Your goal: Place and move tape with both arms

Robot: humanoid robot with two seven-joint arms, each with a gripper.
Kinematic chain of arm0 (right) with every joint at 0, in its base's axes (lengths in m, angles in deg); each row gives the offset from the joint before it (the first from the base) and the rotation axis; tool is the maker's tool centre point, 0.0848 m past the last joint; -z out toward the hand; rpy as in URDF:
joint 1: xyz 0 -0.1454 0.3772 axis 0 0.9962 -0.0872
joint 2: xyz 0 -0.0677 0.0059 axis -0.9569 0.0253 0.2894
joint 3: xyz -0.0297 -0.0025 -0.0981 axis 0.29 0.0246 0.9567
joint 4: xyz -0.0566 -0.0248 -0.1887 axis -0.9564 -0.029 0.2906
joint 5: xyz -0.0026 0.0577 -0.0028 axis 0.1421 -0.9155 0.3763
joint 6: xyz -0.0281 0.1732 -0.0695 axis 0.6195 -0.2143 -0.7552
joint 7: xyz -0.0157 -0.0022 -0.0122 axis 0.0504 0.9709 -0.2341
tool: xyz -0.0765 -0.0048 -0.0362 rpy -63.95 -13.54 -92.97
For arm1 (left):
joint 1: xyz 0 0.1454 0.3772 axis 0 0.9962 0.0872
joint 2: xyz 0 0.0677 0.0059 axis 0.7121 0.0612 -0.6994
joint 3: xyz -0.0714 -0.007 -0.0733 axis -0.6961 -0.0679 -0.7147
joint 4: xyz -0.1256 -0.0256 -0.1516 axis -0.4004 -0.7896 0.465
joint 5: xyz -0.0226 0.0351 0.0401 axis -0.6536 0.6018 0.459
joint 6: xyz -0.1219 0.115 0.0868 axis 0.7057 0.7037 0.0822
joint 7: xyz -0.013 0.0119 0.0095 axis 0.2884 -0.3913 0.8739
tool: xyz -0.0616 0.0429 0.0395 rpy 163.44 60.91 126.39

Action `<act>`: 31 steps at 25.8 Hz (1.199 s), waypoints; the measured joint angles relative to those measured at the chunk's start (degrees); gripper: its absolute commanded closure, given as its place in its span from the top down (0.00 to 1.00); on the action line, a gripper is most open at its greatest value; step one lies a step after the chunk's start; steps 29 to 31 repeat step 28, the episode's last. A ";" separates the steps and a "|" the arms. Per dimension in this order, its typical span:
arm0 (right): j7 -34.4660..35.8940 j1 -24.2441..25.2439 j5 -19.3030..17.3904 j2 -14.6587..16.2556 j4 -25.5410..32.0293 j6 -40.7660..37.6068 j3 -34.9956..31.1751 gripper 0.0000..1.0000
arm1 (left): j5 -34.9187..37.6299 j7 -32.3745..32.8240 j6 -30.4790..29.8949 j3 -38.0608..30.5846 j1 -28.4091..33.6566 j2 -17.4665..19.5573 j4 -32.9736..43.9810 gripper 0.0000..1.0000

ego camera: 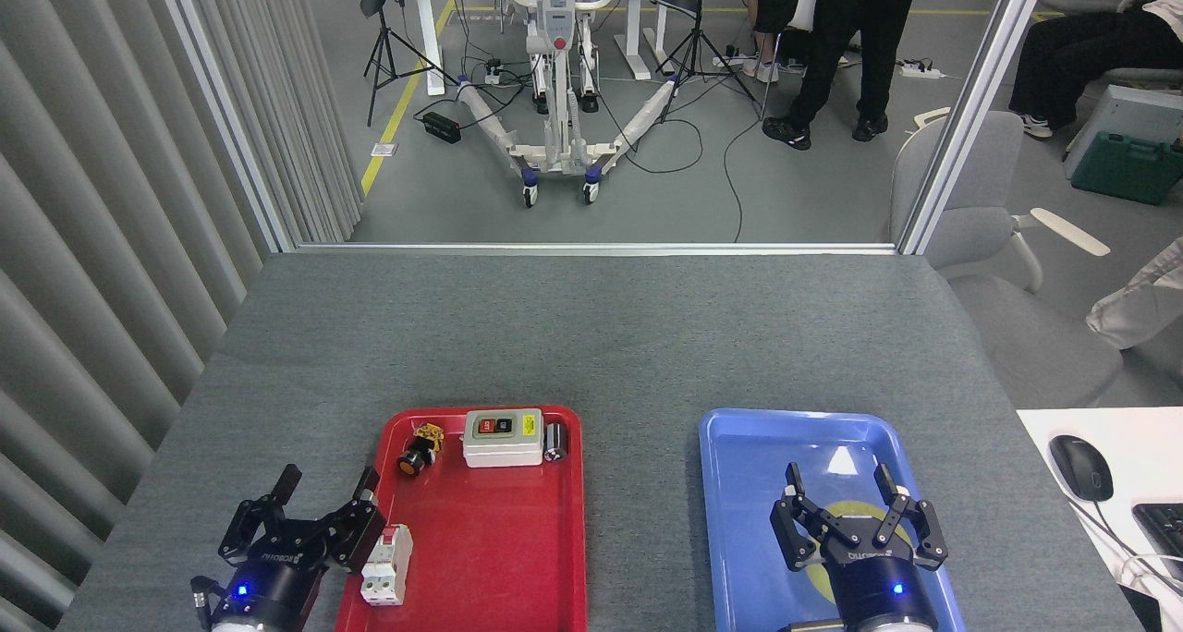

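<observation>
While the right claw [839, 503] hangs with its black fingers spread wide and nothing between them, the glossy translucent yellow roll of packing tape [859, 514] lies flat in the shallow blue plastic tray [739, 484] near the counter's front right edge, mostly hidden under that claw so that only a yellow arc shows between and beside the fingers. I judge this to be the approach step for picking up the roll; the fingertips do not touch it yet. The next move calls for lowering until the fingers straddle the roll's wall, then clenching squarely, since the glossy surface could slip. The left claw [323, 489], likewise spread and empty, waits at the front left corner of the grey felt-covered counter [591, 336], just beside a white circuit breaker [386, 565] in the red plastic tray [499, 558].
</observation>
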 measured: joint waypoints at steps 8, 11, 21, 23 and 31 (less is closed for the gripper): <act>-0.07 0.10 -0.03 0.05 0.02 0.11 0.26 0.99 | -0.04 0.06 -0.02 -0.08 0.11 0.14 -0.12 1.00; 0.12 0.11 -0.07 0.21 0.02 0.24 0.26 0.99 | -0.07 0.06 -0.02 -0.09 0.16 0.16 -0.06 1.00; -0.25 0.11 -0.09 0.37 0.02 0.44 0.26 0.99 | -0.12 0.10 -0.07 -0.19 0.26 0.33 0.74 1.00; -0.26 0.11 -0.09 0.40 0.02 0.52 0.26 0.99 | -0.12 0.10 -0.08 -0.18 0.26 0.33 0.76 1.00; -0.27 0.21 -0.09 0.40 0.08 0.55 0.26 0.99 | -0.12 0.11 -0.12 -0.22 0.26 0.33 0.52 1.00</act>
